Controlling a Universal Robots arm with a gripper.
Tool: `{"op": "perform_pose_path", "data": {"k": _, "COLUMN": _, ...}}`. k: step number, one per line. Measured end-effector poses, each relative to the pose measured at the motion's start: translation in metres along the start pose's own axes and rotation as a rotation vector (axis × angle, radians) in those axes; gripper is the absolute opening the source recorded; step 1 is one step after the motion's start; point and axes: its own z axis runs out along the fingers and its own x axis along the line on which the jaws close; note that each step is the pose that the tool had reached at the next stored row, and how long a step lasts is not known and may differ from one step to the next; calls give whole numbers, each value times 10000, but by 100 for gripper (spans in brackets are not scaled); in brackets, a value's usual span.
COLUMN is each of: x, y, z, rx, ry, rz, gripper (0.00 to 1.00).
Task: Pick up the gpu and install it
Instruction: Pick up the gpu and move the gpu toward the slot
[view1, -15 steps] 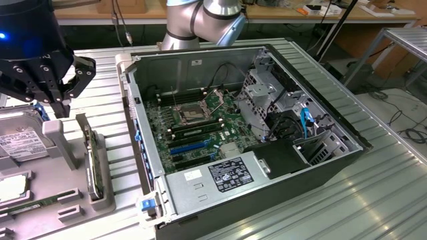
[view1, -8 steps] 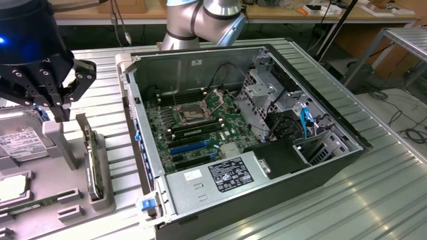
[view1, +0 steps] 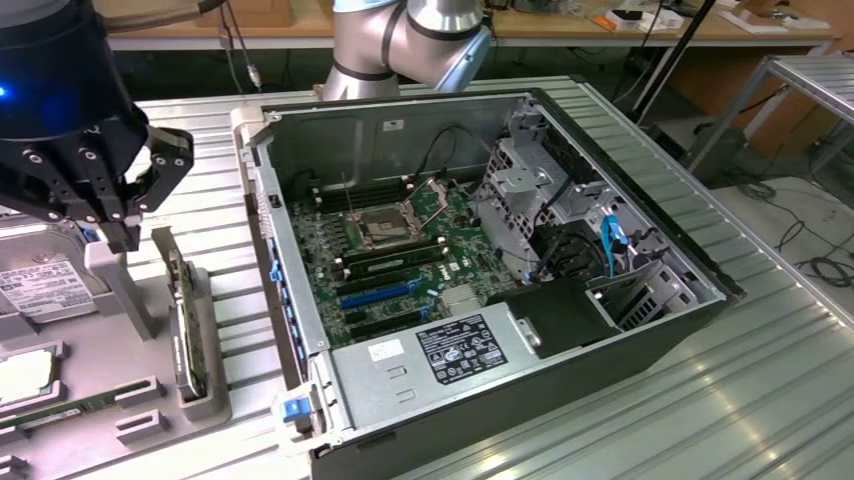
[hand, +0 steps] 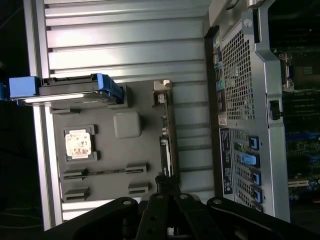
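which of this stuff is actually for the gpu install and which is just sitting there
For the job:
- gpu, standing on edge in the grey tray
- gripper, close over one end of the gpu
- open computer case

Just lying about, on the same tray:
- hard drive
- processor chip
- green memory stick

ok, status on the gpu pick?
Gripper over the grey tray, at the gpu's end. Gpu on edge in tray, not lifted. Hard drive alongside, apart from it.
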Motion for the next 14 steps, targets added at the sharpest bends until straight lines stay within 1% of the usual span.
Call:
{"op": "perform_pose_path", "data": {"k": 9, "x": 0, "y": -4, "z": 0, "rx": 0, "ry": 0, "rz": 0, "gripper": 11}}
{"op": "perform_pose_path", "data": {"k": 10, "x": 0, "y": -4, "z": 0, "rx": 0, "ry": 0, "rz": 0, "gripper": 16}}
{"op": "perform_pose_path", "data": {"k": 11, "x": 0, "y": -4, "z": 0, "rx": 0, "ry": 0, "rz": 0, "gripper": 16}}
{"op": "perform_pose_path", "data": {"k": 14, "x": 0, "y": -4, "z": 0, "rx": 0, "ry": 0, "rz": 0, "gripper": 36}}
